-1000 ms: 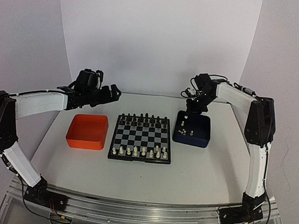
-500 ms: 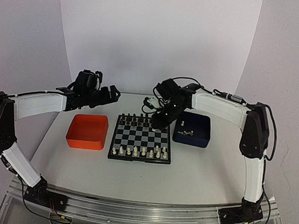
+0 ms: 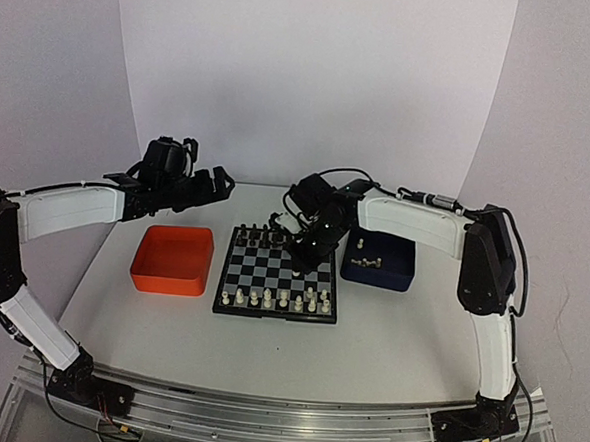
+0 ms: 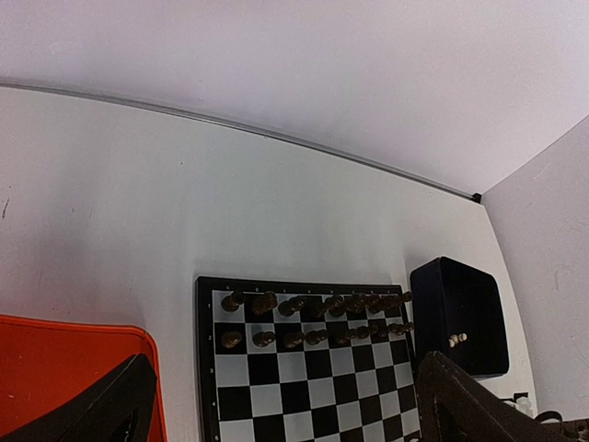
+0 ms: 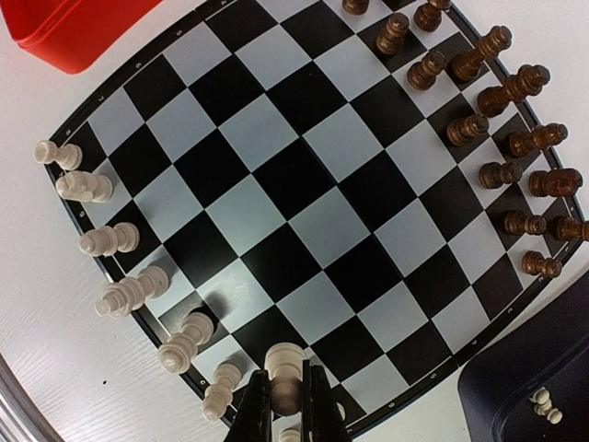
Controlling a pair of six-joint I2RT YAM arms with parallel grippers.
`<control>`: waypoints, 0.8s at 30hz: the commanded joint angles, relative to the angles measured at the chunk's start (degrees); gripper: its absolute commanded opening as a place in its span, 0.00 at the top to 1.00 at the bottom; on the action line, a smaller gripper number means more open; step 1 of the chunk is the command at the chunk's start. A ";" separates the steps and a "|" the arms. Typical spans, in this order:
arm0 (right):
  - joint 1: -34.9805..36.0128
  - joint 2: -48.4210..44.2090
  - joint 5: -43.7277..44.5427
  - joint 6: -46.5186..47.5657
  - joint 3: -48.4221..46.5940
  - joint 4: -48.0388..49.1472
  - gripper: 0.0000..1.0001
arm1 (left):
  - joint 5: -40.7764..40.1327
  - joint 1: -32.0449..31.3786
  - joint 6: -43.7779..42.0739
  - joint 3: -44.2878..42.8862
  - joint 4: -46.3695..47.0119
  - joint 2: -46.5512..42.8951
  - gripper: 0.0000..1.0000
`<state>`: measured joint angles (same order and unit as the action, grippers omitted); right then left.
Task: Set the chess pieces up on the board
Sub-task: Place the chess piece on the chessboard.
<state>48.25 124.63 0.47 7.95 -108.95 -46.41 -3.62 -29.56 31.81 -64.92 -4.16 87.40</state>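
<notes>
**Right arm over white's corner, piece in grip**

My right gripper [image 5: 287, 394] is clamped on one cream-white piece [image 5: 284, 364], pinched by its sides. Its long axis runs along the fingers, so I read it as roughly upright. It hangs over the board [image 5: 276, 175] at the white-side edge, at the end nearest the dark blue tray [image 5: 511, 405]. The placed white pieces [image 5: 129, 293] line that edge; the black pieces [image 5: 515, 143] sit opposite. My call: the target square is close below, a short straight drop. I can't tell which square is free. My left gripper [image 3: 214, 183] is spread wide and empty, beyond the orange tray [image 3: 172, 274], well apart from the board.
</notes>
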 commanded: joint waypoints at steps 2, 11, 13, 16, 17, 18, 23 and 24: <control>0.67 2.39 -1.81 -0.82 0.48 -0.22 1.00 | -0.46 0.12 0.35 0.70 1.26 -2.29 0.00; 0.94 3.93 -1.50 -1.24 1.10 -0.17 1.00 | -0.82 0.12 0.36 0.86 0.91 -2.40 0.00; 0.93 4.34 -2.09 -1.56 1.19 -0.19 1.00 | -0.97 0.12 0.29 0.91 0.91 -2.41 0.00; 0.99 4.76 -1.88 -1.90 1.32 -0.22 1.00 | -1.02 0.12 0.33 1.02 0.95 -2.41 0.00; 1.01 4.82 -1.77 -1.97 1.36 -0.20 1.00 | -1.07 0.12 0.33 1.07 1.02 -2.41 0.00; 1.03 4.83 -1.78 -1.99 1.46 -0.18 1.00 | -1.07 0.12 0.31 1.07 1.07 -2.41 0.00; 0.98 5.21 -1.86 -2.19 1.51 -0.20 1.00 | -1.04 0.12 0.35 1.11 1.10 -2.37 0.00; 1.03 5.21 -2.07 -2.29 1.58 -0.21 1.00 | -1.04 0.12 0.35 1.11 1.09 -2.40 0.00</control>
<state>48.90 128.51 -0.32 6.45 -107.55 -46.39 -3.70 -29.56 31.81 -64.32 -4.03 87.07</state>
